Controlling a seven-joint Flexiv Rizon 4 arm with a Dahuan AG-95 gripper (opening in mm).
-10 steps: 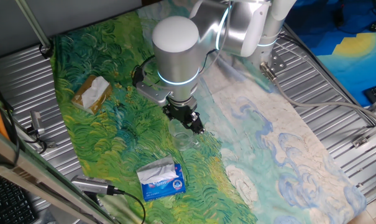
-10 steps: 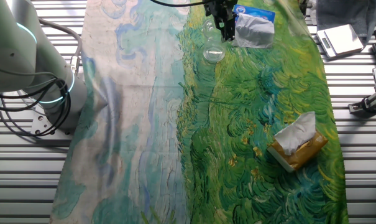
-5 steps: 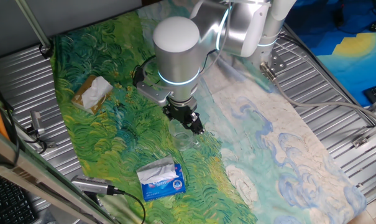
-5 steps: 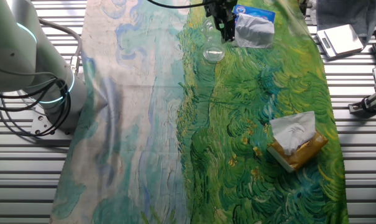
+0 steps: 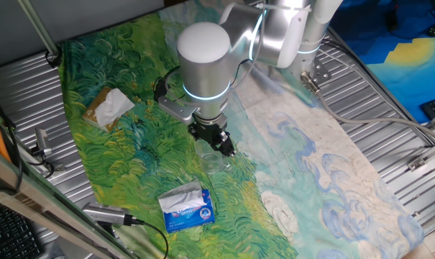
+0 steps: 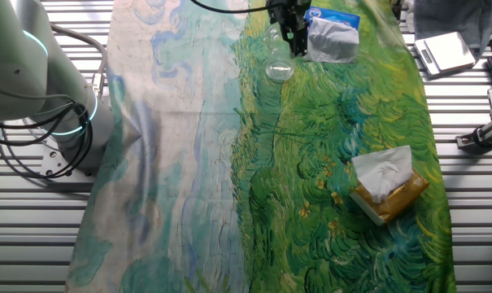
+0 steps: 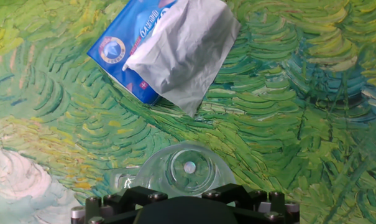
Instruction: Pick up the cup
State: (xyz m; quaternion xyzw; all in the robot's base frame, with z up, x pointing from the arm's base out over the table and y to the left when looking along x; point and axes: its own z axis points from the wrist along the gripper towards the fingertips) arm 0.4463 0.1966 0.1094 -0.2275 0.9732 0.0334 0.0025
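Hanging right over the cup (image 5: 214,160), the tool (image 5: 218,146) (finger spacing can't be told).

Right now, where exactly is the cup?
In the hand view the cup sits bottom centre, directly under the gripper, on the green cloth. The blue-and-white tissue packet is its nearest neighbour, just beyond it.

The blue-and-white tissue packet (image 5: 187,206) (image 7: 166,50) lies near the cup (image 7: 184,172), blocking that side. The brown packet (image 5: 106,108) is well apart. The painted cloth (image 5: 318,173) on the cup's other sides is bare.
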